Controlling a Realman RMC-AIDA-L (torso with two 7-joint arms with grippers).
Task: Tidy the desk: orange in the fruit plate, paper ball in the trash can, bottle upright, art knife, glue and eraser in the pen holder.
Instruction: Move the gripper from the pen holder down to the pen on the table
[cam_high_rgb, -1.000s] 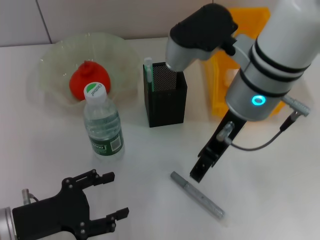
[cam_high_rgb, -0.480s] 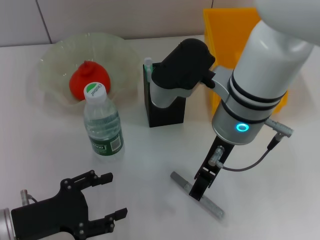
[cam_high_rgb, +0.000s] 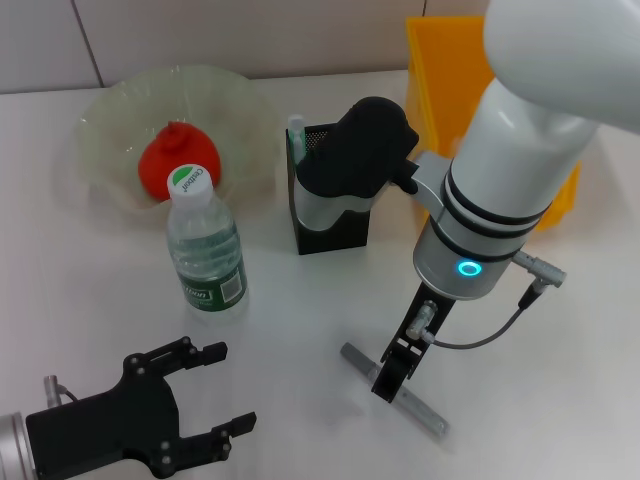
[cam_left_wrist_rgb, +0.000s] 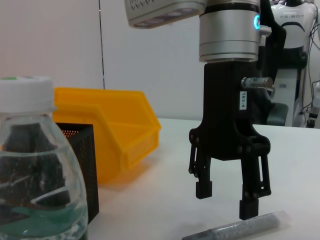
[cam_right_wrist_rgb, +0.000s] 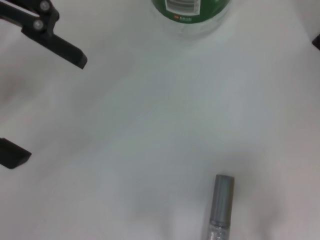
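Note:
The grey art knife (cam_high_rgb: 427, 416) lies flat on the white desk at the front right. It also shows in the left wrist view (cam_left_wrist_rgb: 235, 231) and the right wrist view (cam_right_wrist_rgb: 220, 207). My right gripper (cam_high_rgb: 390, 380) hangs open just above its middle, fingers (cam_left_wrist_rgb: 248, 207) pointing down. My left gripper (cam_high_rgb: 235, 386) is open and empty at the front left. The bottle (cam_high_rgb: 205, 250) stands upright. The orange (cam_high_rgb: 178, 158) sits in the glass fruit plate (cam_high_rgb: 110, 110). The black mesh pen holder (cam_high_rgb: 330, 222) holds a white and green stick (cam_high_rgb: 296, 135). Paper ball and eraser are not in view.
A yellow bin (cam_high_rgb: 440, 70) stands at the back right behind the pen holder. The right arm's black wrist camera hangs over the pen holder's top. The bottle stands between the plate and my left gripper.
My right arm has moved down. Its gripper has moved from higher above the art knife to just over its middle. The left arm has not moved.

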